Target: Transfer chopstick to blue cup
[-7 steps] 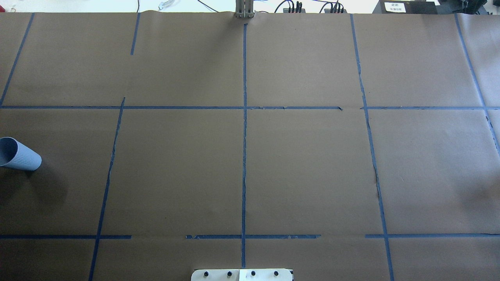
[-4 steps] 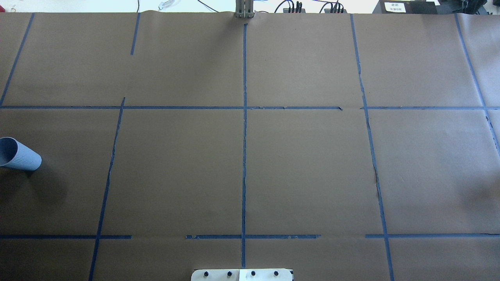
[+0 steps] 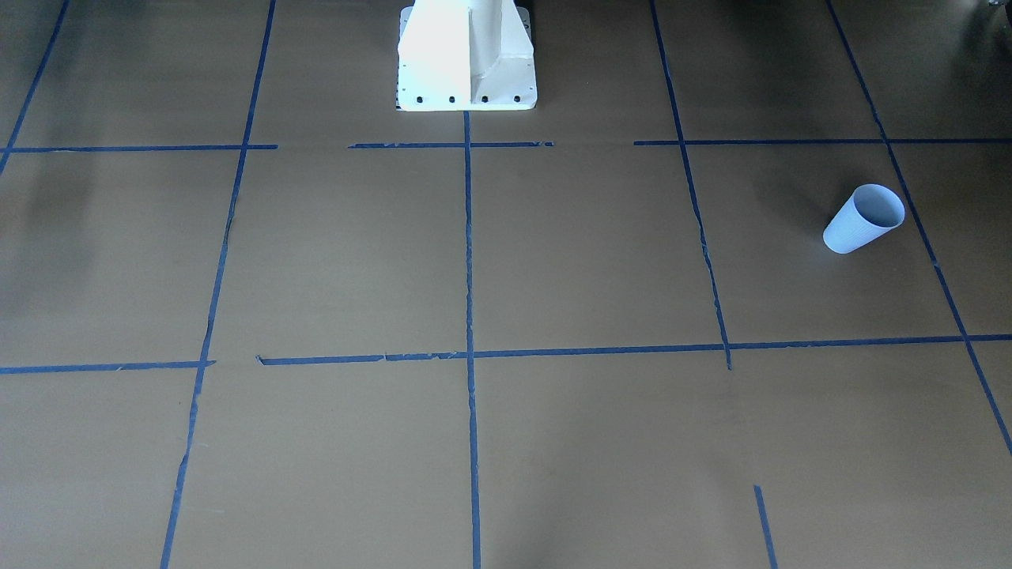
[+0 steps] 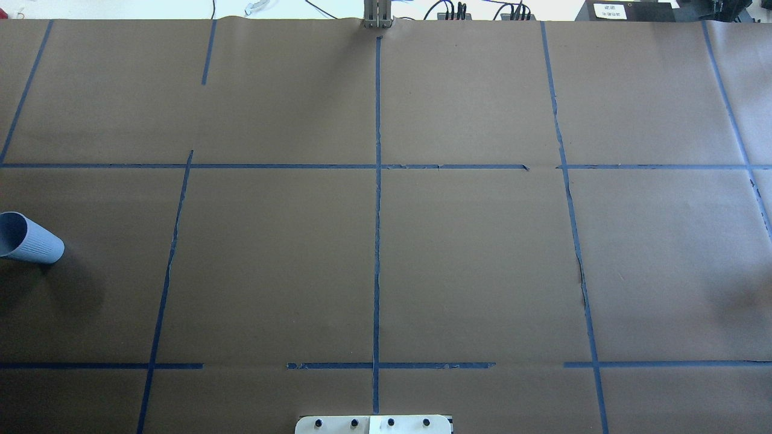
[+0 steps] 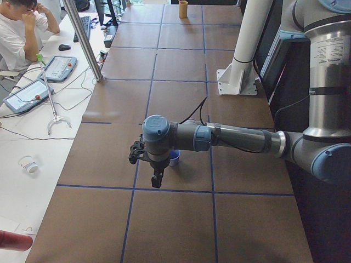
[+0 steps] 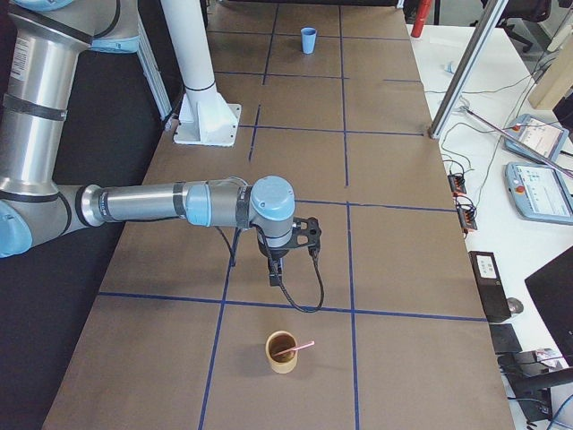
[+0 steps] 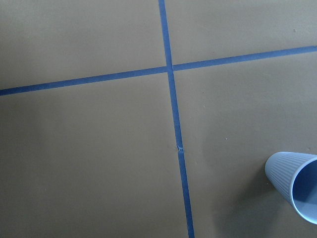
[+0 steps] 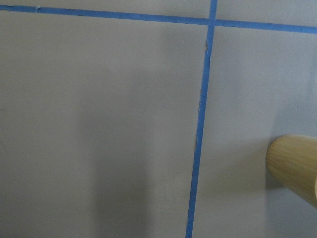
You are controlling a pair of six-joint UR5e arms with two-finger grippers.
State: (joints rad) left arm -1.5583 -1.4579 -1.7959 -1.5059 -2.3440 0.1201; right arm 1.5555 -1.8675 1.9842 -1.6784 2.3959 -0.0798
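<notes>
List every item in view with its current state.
blue cup: upright, empty.
chopstick: leaning in the tan cup, top sticking out.
tan cup: upright, holding the chopstick.
left gripper: hovering near the blue cup; open or shut unclear.
right gripper: near the tan cup; open or shut unclear.

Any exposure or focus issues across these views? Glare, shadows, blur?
Front-facing: white robot base is largely overexposed. Overhead: soft shadow beside the blue cup, and the strip beyond the table is clipped white. Right wrist: greyish cast, tan cup soft. Left wrist: sharp, evenly lit.
</notes>
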